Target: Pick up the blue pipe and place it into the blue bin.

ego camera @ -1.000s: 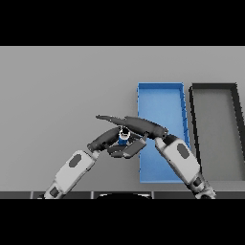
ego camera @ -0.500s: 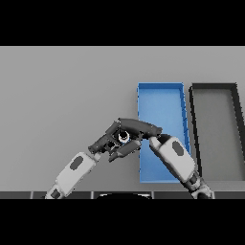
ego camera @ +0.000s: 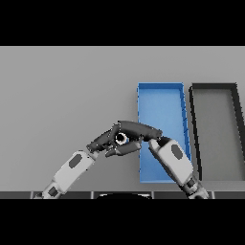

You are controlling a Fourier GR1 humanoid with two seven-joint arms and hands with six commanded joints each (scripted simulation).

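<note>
Where the grey worktop (ego camera: 62, 91) lies bare to the left and toward the far edge, open room for moving is widest; to the right stand two long bins side by side, the blue bin (ego camera: 161, 95) and, just beyond it, the dark bin (ego camera: 213, 91), their near ends close to the worktop's front edge. Both hands meet just beside the blue bin's left wall, near its lower half. Left hand (ego camera: 107, 142) comes in from the lower left, forearm slanting up to the right, fingers curled. Right hand (ego camera: 139, 130) reaches leftward from a forearm that crosses the blue bin's near right corner, fingers extended over the left hand. Between them only a small round end of the blue pipe (ego camera: 121, 139) shows, clamped by both hands, outside the bin.
</note>
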